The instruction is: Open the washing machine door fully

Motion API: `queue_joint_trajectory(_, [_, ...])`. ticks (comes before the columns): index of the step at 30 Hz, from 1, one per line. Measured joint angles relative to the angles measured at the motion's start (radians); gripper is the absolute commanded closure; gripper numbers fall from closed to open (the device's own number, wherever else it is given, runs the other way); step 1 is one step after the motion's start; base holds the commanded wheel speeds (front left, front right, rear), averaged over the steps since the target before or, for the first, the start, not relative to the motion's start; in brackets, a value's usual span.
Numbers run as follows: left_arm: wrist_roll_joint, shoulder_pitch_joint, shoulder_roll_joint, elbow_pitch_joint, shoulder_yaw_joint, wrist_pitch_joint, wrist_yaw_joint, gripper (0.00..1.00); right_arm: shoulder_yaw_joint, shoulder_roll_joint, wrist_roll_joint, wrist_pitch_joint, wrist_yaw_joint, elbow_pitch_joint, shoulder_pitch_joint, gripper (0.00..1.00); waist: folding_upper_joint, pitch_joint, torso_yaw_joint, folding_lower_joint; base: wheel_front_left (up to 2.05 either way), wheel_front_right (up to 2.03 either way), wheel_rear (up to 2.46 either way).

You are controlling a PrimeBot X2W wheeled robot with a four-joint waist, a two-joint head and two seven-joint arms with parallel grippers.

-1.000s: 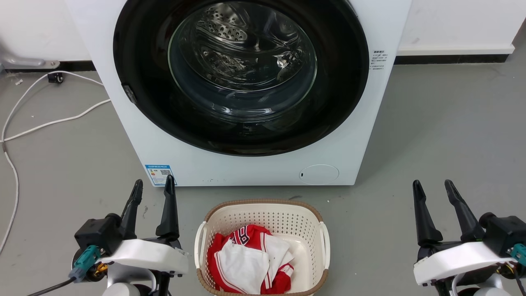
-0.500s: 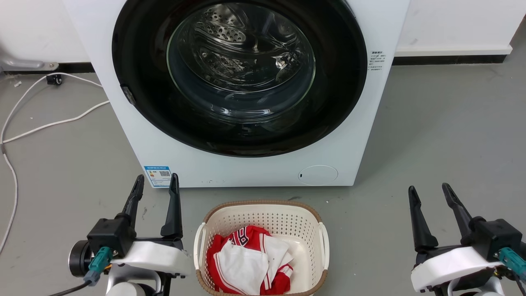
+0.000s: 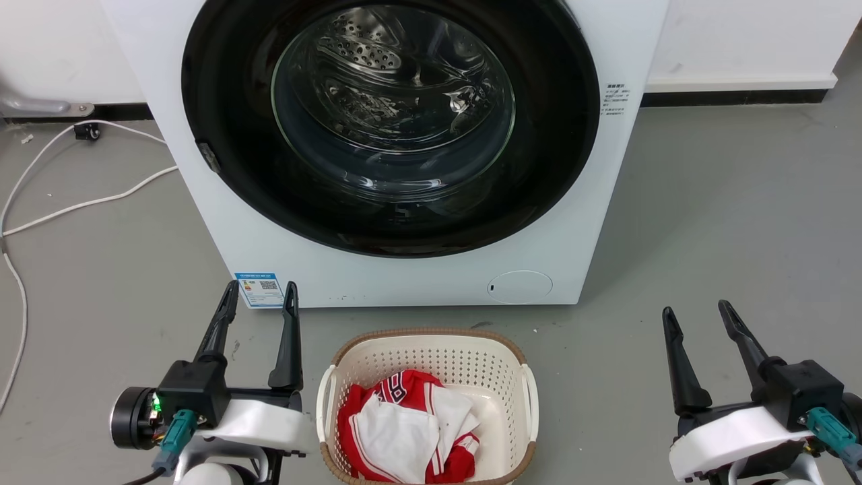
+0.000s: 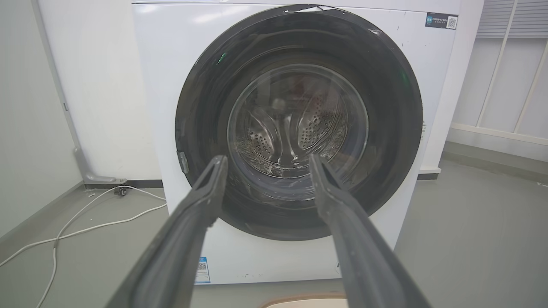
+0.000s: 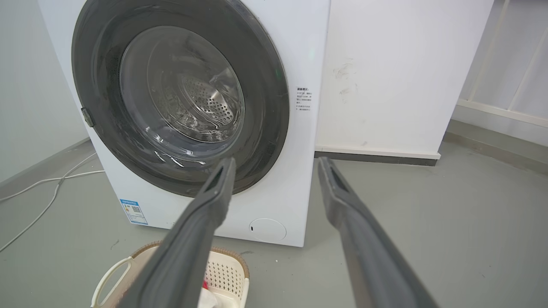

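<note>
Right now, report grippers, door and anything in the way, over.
Left gripper open, empty. Right gripper open, empty. Washing machine door shut, untouched. Laundry basket on floor in front.

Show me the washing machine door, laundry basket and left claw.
washing machine door (image 3: 222,101), head view, black rim.
laundry basket (image 3: 431,357), head view, perforated back wall.
left claw (image 3: 261,288), head view, between its fingertips.

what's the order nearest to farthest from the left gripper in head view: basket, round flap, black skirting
1. Basket, just right of the left gripper.
2. Round flap, low on the washer, farther right.
3. Black skirting, at the wall, back right.
</note>
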Motion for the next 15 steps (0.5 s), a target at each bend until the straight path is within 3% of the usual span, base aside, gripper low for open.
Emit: queue_joint_trajectory(15, [0.112, 0.019, -0.012, -0.002, 0.005, -0.028, 0.008, 0.00, -0.001, 0.000, -0.044, -0.019, 0.000, -0.005, 0.003, 0.00, 0.0000, 0.000, 0.004, 0.0000, 0.00, 0.00, 0.00])
